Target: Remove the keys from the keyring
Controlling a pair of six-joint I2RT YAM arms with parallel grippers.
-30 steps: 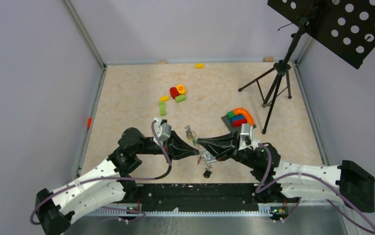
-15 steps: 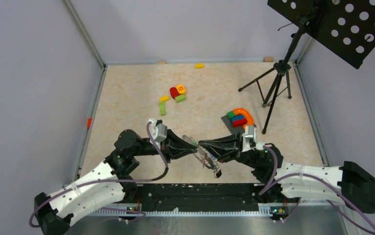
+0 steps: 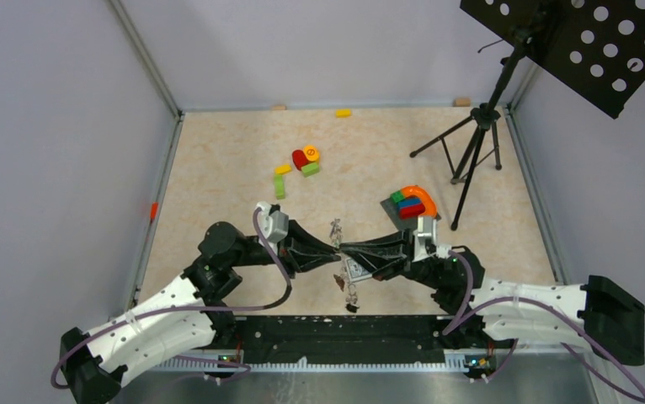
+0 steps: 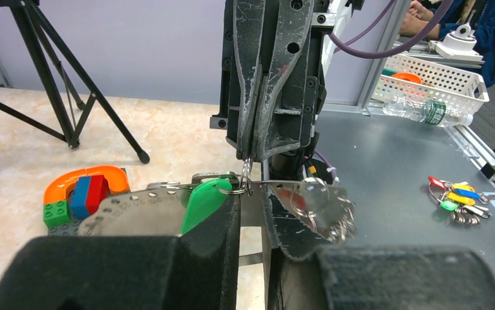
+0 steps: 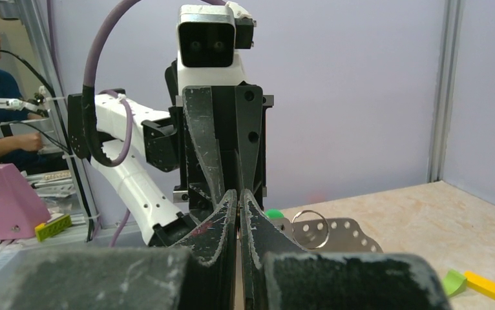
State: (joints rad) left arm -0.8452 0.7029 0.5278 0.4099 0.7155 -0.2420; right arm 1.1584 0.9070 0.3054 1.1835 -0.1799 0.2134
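Above the near middle of the table (image 3: 218, 168): both arms meet tip to tip, with the bunch of keys held up between them.
Progress: judged early. The keys (image 3: 350, 284) all appear to hang from the keyring (image 4: 245, 178). No key is seen lying apart on the table in the overhead view, so every key is left to take off.
Right gripper (image 4: 250, 160): closed tight, pinching a thin strand of metal that appears to be the keyring, and it carries the bunch.
Left gripper (image 4: 252, 208): a narrow gap shows between its fingers, and nothing is clearly clamped in it.
Keyring relative to left gripper: the wire runs across the finger ends, either touching them or just above. Which of the two cannot be told.
Green tag (image 4: 203, 201): lies against the end of one left finger, beside the gap and not in it.
Next move, as judged: the left gripper needs a firm hold on one key or tag before that key can be worked along the wire.
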